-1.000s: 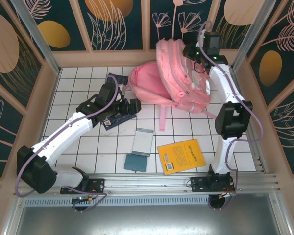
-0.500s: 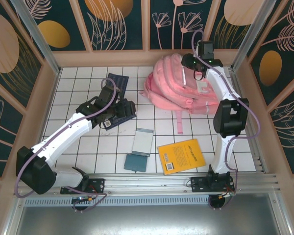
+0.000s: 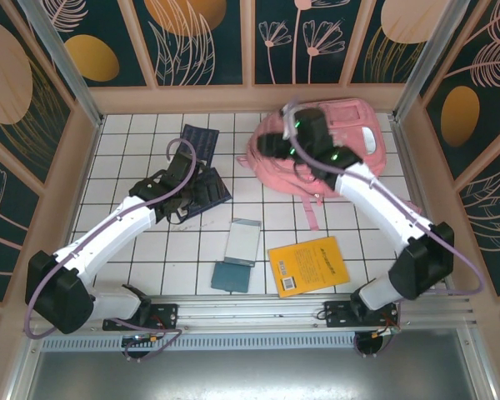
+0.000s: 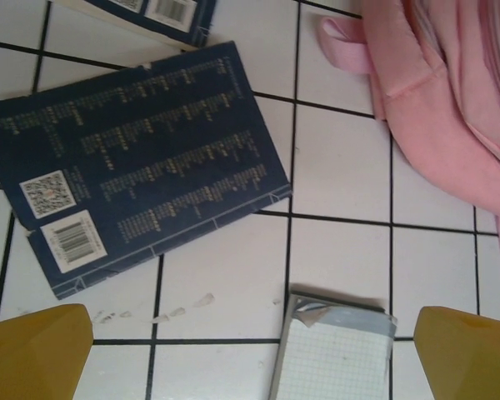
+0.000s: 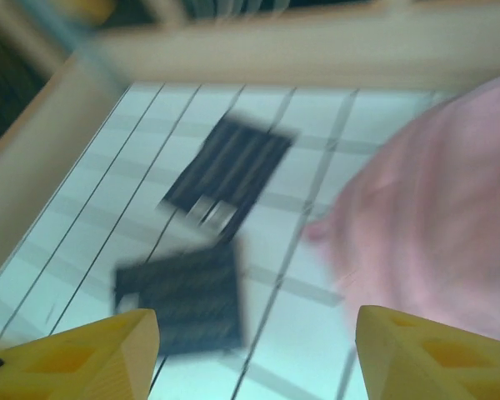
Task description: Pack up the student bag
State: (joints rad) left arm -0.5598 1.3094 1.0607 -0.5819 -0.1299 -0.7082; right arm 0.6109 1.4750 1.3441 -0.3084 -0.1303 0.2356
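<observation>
The pink bag (image 3: 354,125) lies slumped at the surface's (image 3: 133,133) far right corner. The left claw (image 4: 254,358) gapes empty over a blue book (image 4: 142,167). The right claw (image 5: 262,354) hangs open and empty over the bag. With nothing holding it, the bag's mouth may flop shut against books.

White tiled floor (image 3: 133,158) ringed by dark, leaf-patterned wall panels (image 3: 204,42).

A large pink fabric backpack (image 3: 354,121) lies on the white tiled table (image 3: 125,142) at one o'clock. At eleven o'clock lies a dark blue paperback book (image 3: 198,140), with a second dark blue book (image 3: 217,188) just before it. Toward six o'clock, a grid-paper notebook (image 3: 244,240) touches a teal booklet (image 3: 231,276) before it. A yellow book (image 3: 308,265) lies at their three o'clock.
</observation>
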